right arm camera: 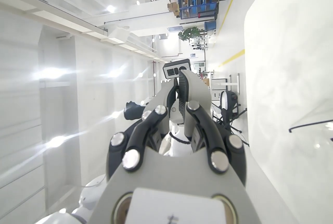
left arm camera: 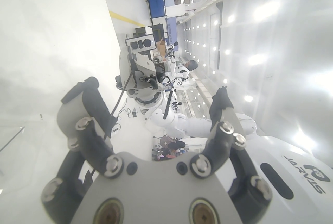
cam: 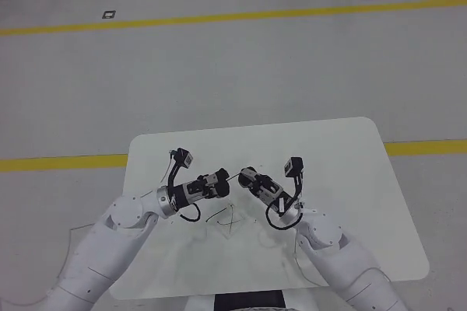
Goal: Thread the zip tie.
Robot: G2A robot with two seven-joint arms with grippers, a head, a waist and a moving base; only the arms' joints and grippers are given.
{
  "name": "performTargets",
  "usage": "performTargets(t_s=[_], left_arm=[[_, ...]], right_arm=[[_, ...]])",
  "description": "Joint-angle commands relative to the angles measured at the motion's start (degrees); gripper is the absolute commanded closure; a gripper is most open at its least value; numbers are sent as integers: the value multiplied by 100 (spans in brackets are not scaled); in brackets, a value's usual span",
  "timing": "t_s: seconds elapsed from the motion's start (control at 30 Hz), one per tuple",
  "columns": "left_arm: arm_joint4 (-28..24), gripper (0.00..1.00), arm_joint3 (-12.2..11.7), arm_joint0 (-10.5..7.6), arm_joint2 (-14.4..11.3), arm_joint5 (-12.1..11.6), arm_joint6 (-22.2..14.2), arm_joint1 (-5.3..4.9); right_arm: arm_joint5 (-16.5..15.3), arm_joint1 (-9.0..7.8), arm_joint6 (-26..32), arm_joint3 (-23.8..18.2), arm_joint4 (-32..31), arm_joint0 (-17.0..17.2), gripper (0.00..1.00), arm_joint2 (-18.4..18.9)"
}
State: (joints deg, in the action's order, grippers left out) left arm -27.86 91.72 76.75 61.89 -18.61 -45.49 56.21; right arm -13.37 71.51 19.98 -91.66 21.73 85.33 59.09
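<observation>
The right gripper squeezes its fingers together on the thin black zip tie, above the middle of the white table. The left gripper is spread wide apart, and the zip tie leans on one of its fingers. More black ties lie on the table.

A thin black zip tie stretches straight through the air between my two grippers, above the middle of the table. My right gripper is pinched tight on one end. From there the strap runs at a slant to my left gripper, whose jaws stand wide apart, and lies along the inner face of one finger. Below, more thin black strips lie crossed and loose on the table.
</observation>
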Motion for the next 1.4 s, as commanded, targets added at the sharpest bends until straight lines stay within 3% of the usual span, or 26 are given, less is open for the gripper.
performTargets(t_s=[0.0, 0.1, 0.13, 0.17, 0.3, 0.4, 0.47, 0.7, 1.37], left_arm=[[14, 0, 9, 10, 8, 2, 13, -1], [25, 3, 23, 27, 25, -5, 37, -3], [30, 13, 27, 30, 30, -7, 44, -3], [35, 16, 32, 35, 33, -6, 51, -3], [109, 15, 38, 37, 39, 51, 142, -1], [128, 23, 46, 41, 32, 55, 163, 2], [139, 35, 48, 40, 30, 61, 168, 3], [189, 53, 30, 29, 16, 83, 191, 10], [283, 62, -58, -67, -83, 173, 255, 47]], right_arm=[[58, -4, -53, -21, -135, 15, 100, 12], [126, -4, -105, -47, -263, 40, 100, 14], [145, -4, -119, -46, -319, 41, 100, 14], [156, -2, -138, -55, -362, 48, 100, 8], [199, 6, -135, -50, -454, 46, 100, -20], [281, 14, -163, -40, -569, 34, 100, -50], [311, 20, -183, -32, -614, 26, 100, -69], [309, 42, -221, -34, -663, 22, 100, -97], [41, 68, -146, -65, -622, 94, 100, -18]])
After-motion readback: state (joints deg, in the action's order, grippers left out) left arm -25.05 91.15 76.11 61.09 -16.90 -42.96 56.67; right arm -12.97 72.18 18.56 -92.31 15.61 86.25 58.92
